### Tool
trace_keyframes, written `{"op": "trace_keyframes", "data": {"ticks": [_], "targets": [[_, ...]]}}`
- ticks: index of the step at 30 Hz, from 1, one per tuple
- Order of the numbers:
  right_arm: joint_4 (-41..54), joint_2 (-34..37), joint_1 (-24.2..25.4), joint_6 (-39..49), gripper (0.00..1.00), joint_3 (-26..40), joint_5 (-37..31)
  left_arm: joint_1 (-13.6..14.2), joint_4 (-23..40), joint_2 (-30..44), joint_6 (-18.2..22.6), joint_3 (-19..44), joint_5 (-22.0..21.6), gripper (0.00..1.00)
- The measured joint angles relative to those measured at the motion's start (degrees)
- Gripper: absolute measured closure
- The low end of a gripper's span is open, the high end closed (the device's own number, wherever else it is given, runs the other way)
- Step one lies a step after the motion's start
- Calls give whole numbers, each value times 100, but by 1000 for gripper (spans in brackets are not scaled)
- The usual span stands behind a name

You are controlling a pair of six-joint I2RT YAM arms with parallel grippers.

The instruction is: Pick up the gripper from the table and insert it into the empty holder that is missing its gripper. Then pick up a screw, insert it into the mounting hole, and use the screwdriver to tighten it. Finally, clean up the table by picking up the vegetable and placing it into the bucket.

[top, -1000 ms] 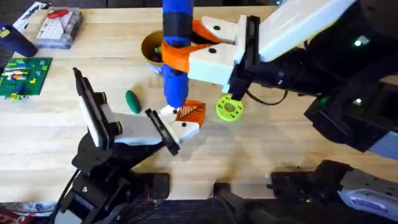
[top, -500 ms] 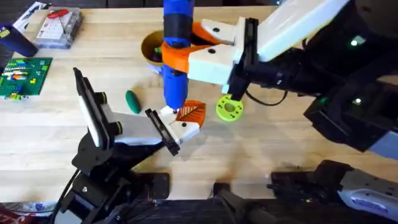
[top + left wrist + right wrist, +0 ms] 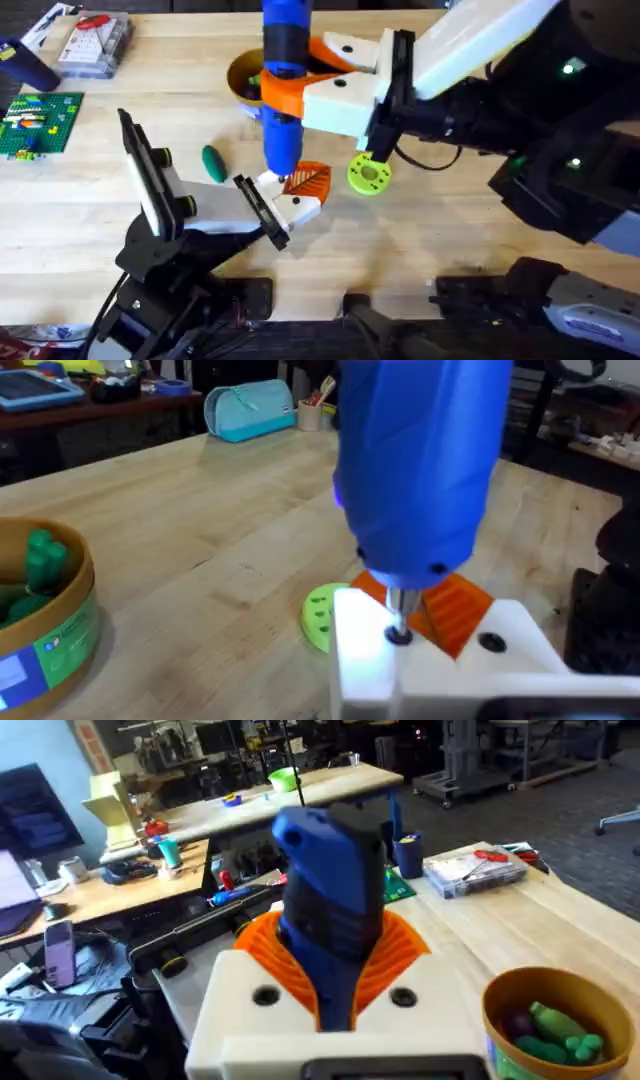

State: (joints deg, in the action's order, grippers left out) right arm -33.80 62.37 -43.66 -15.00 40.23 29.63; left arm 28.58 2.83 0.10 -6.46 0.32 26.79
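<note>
On the left of the wooden surface (image 3: 80, 215), the left arm's mount holds the white gripper (image 3: 296, 207) with its orange ribbed finger, and the left arm's own jaws are closed. Just left of that part, the dark green vegetable (image 3: 213, 163) lies loose on the surface. Moving right, the blue screwdriver (image 3: 284, 85) stands nearly upright, pinched by the right gripper's orange fingers, with its thin tip seated on the screw in the white block, as the left wrist view shows. Behind it sits the yellow bucket (image 3: 240, 75), holding green toy pieces. A lime-green disc (image 3: 369, 174) lies to the right. Tightening well likely means keeping the tip square in the screw head with steady downward pressure.
</note>
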Motion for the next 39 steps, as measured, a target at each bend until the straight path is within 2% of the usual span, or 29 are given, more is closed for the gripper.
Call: {"op": "trace_keyframes", "data": {"ticks": [7, 10, 14, 23, 29, 33, 39], "targets": [[-57, 4, 3, -2, 886, 0, 2, 0, 0, 0, 0, 0, 2, 987], [-481, 37, 73, -137, 886, -19, 51, 0, 0, 0, 0, 0, -2, 987], [-1337, -8, 483, -525, 886, -22, 87, 0, 0, -2, 0, 0, -2, 987], [-1063, -92, 1351, -1062, 886, -24, 56, 0, 0, 0, 0, 0, -2, 987], [-171, -92, 2131, -1023, 886, -24, -569, 0, 0, 0, 0, 0, -2, 987], [832, -92, 2677, -781, 886, -26, -1178, 0, 0, 0, 0, 0, -2, 987], [2053, -92, 3065, -365, 886, -33, -2134, 0, 0, 0, 0, 0, -2, 987]]}}
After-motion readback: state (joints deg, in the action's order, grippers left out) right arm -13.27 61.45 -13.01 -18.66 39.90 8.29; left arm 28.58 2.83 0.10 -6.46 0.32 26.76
